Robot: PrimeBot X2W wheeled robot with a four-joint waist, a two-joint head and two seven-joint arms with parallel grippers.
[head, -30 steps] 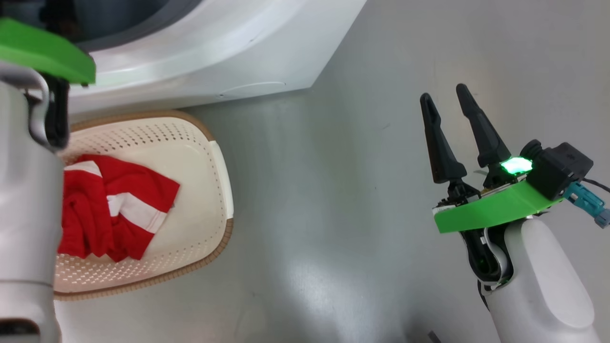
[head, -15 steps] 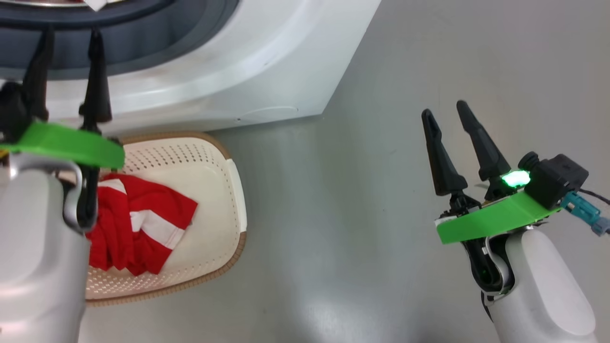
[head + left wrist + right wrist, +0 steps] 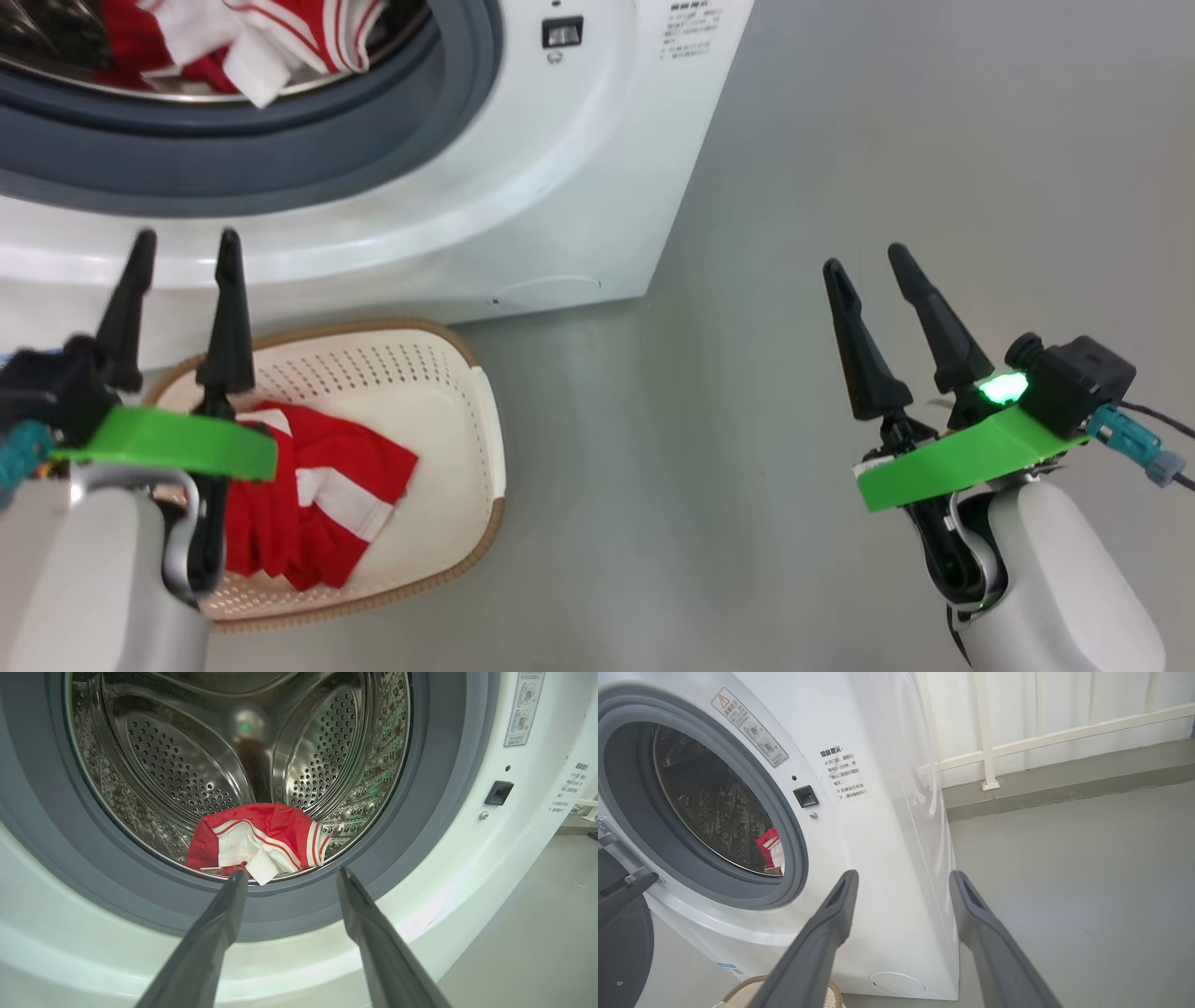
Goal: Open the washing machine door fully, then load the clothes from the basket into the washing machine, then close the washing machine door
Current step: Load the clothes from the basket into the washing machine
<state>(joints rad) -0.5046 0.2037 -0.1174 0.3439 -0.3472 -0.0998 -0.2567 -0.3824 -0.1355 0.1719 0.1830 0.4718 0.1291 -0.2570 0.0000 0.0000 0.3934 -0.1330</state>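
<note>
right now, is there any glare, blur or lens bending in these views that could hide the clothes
Head view: soft glare on the floor, the left gripper slightly blurred at its base, the clothes in the basket clear. Left wrist view: the drum glints, the clothes inside are sharp, the left gripper's fingers soft. Right wrist view: the washing machine has a glossy side mirroring the railing, edges bowed.

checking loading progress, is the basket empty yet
Not empty: a red and white jersey lies crumpled in the basket; another garment is inside the drum.
</note>
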